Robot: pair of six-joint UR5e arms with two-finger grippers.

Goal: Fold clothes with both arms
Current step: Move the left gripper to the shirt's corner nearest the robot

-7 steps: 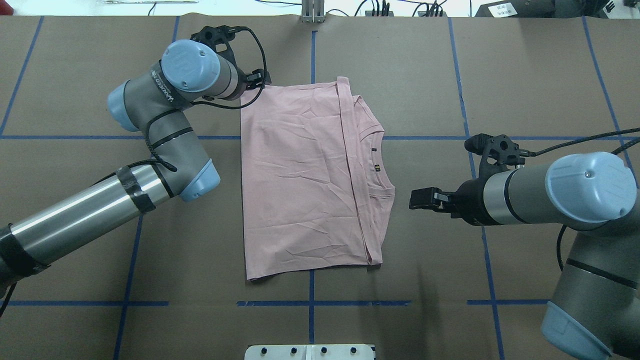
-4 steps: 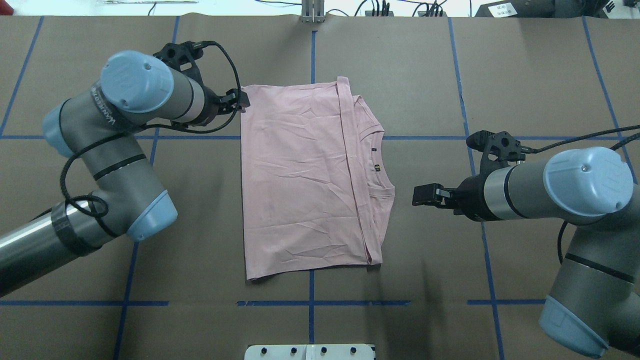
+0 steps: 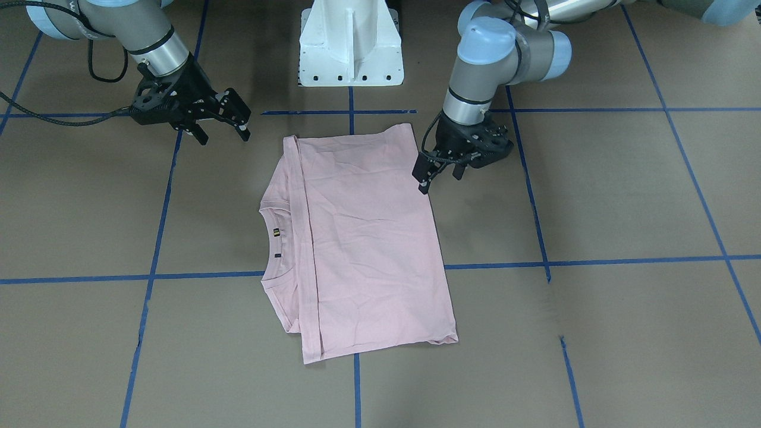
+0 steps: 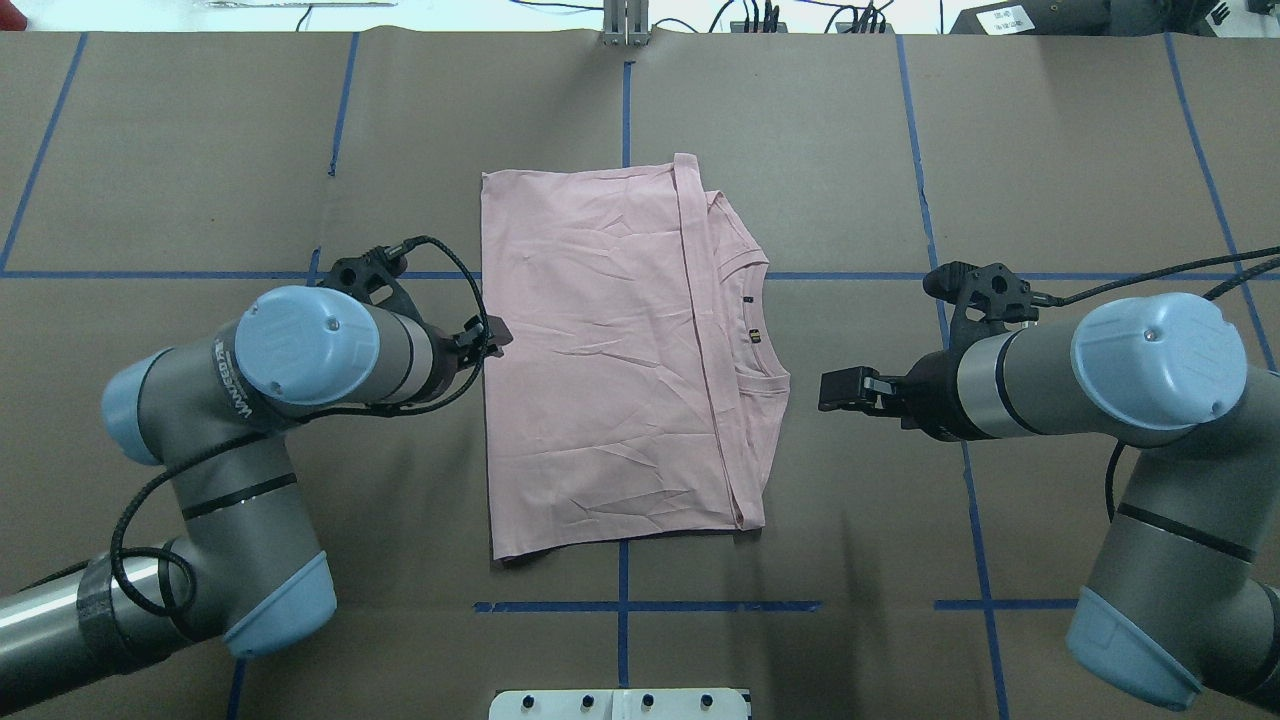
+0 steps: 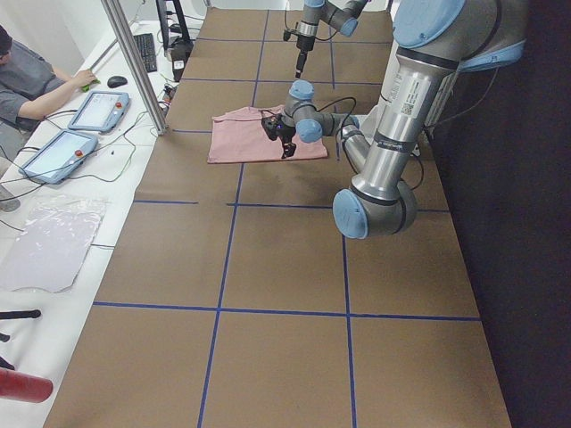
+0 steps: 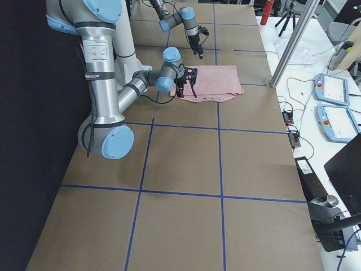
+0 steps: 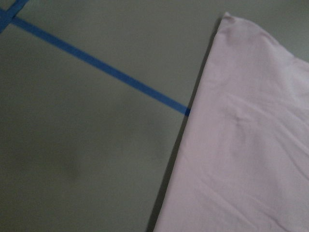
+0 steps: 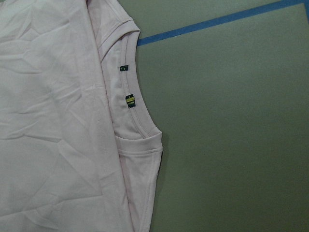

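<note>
Pink T-shirt (image 4: pixel 600 370) lies folded flat at mid-table (image 4: pixel 850 150), plain side up, collar (image 8: pixel 130 111) toward the right arm. Left gripper (image 3: pixel 441 182) sits at the shirt's opposite long edge; fingers (image 3: pixel 421 171) spread, gripping nothing, can't tell if it touches the cloth. Right gripper (image 3: pixel 223 137) is just off the collar side, clear of the cloth, fingers spread wide, empty.

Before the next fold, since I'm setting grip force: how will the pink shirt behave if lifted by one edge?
Probably floppy: the shirt lies flat and creased, so a lifted edge would likely drape. Likely light, since it looks like thin cloth. Its stacked layers may shift apart, being loose cloth on cloth.
</note>
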